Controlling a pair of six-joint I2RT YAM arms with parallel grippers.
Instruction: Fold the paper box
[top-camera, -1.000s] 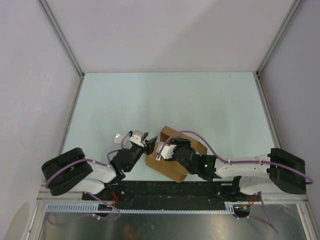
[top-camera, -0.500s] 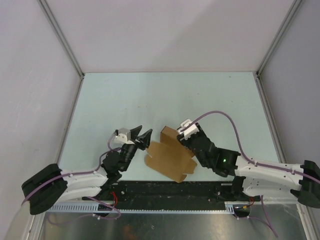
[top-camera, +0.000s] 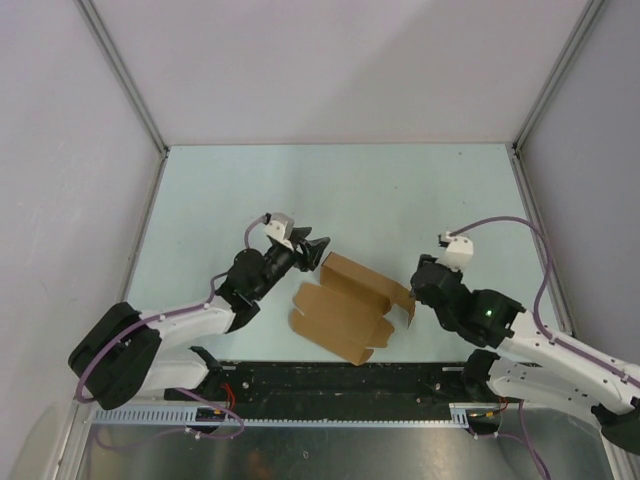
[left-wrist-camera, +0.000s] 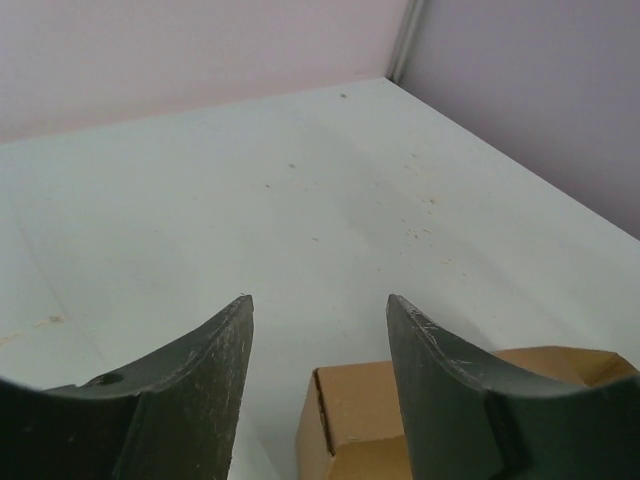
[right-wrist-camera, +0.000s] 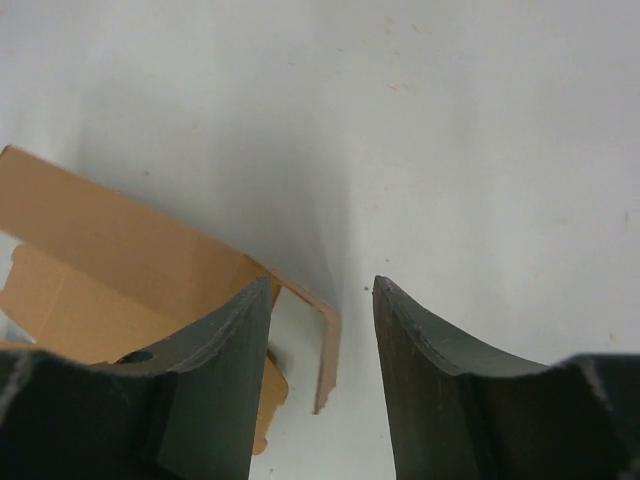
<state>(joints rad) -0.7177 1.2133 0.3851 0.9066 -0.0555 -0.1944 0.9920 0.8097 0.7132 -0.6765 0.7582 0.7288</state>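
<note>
The paper box (top-camera: 345, 308) is a brown cardboard sheet lying partly folded near the table's front middle, its far wall raised. My left gripper (top-camera: 317, 254) hovers open at the box's far left corner. In the left wrist view that corner (left-wrist-camera: 372, 418) shows low between the fingers (left-wrist-camera: 200, 400). My right gripper (top-camera: 413, 296) is at the box's right end, open. In the right wrist view a thin raised end flap (right-wrist-camera: 326, 352) stands between the fingertips (right-wrist-camera: 322, 282), while the box body (right-wrist-camera: 100, 250) lies to the left. I cannot tell whether either finger touches it.
Pale green table surface (top-camera: 400, 200) stretches beyond the box to the white back and side walls. The black base rail (top-camera: 340, 385) runs along the near edge, just in front of the box.
The right arm has pulled back off the box's top to its right end. The left arm has swung forward and right to the far left corner. The box is now uncovered.
</note>
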